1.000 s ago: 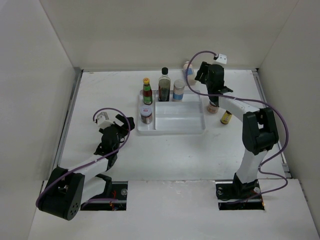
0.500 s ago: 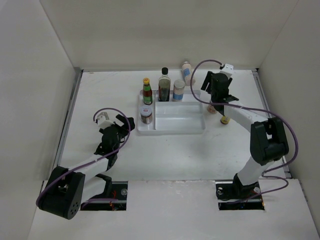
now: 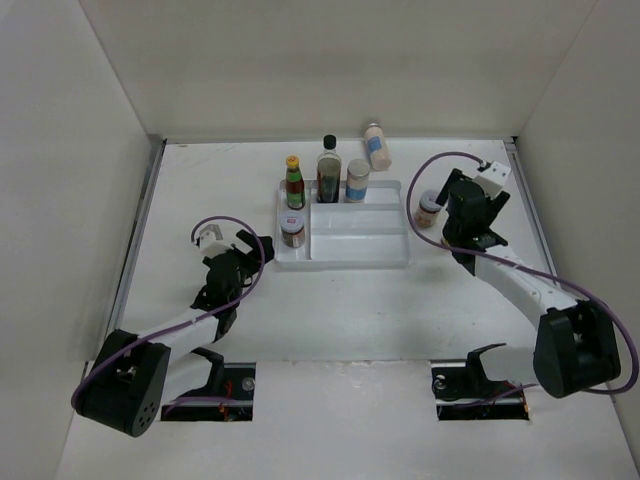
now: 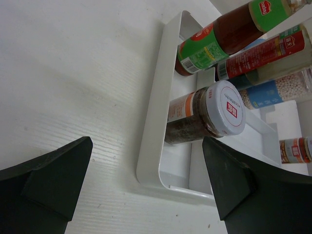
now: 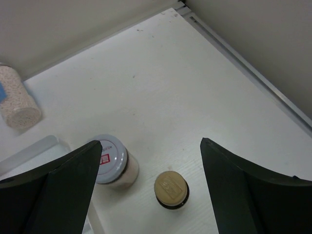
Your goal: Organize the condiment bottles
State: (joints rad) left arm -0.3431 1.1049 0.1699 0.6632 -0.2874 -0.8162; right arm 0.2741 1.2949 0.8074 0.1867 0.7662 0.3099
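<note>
Nearest, the left claw (image 4: 146,195) hangs spread and empty just short of the white tray (image 3: 360,240), whose front-left pocket holds a short white-lidded jar (image 4: 204,114) of dark spice. The right claw (image 5: 151,192), likewise parted, hovers over a pale jar (image 5: 109,163) and a small yellow-capped bottle (image 5: 171,189) on the white desk (image 3: 330,300) right of the tray. The tray's back row holds a yellow-capped red sauce bottle (image 3: 294,182), a tall dark black-capped bottle (image 3: 328,172) and a pale shaker (image 3: 357,181), and behind it a second shaker (image 3: 377,146) seems to lie tilted.
</note>
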